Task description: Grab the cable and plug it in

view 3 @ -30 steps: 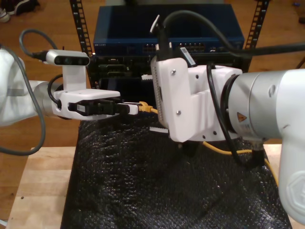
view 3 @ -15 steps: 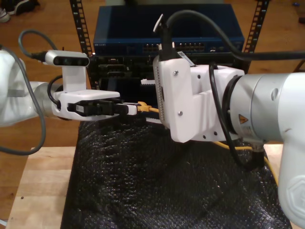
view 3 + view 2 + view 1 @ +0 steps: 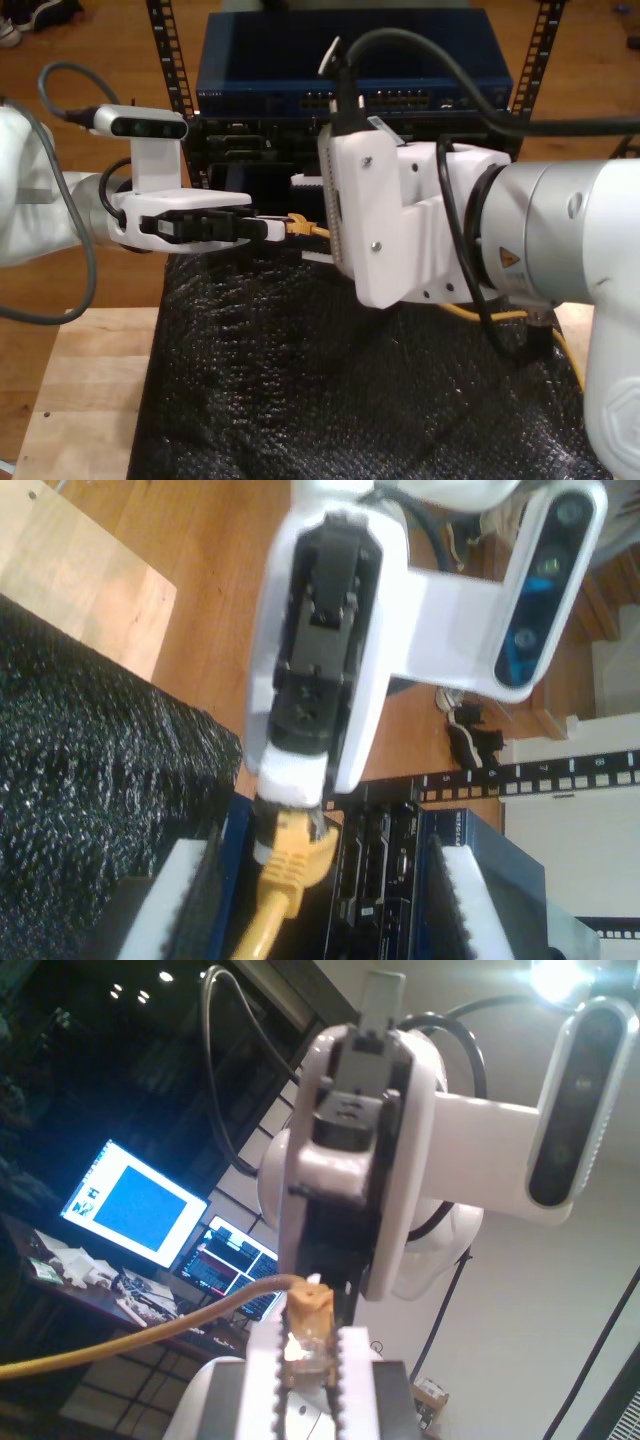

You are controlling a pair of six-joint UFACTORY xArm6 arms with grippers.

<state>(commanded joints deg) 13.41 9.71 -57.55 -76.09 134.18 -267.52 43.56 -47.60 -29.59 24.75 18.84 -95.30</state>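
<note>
Looming largest at the exterior view's right, my second gripper [image 3: 315,890], fingers spread wide, gripping nothing, straddling the cable [image 3: 312,230] without touching it. Below, black padded mat [image 3: 300,380] on the wooden bench [image 3: 90,380], with the equipment rack [image 3: 260,90] past its far edge. Reaching in from the exterior view's left, my first gripper [image 3: 278,228], pads pinched on the plug [image 3: 305,1345]. Above the mat's far edge, cable lying level, plug tip pointing into those jaws, yellow line trailing toward the mat's exterior-right edge.
</note>
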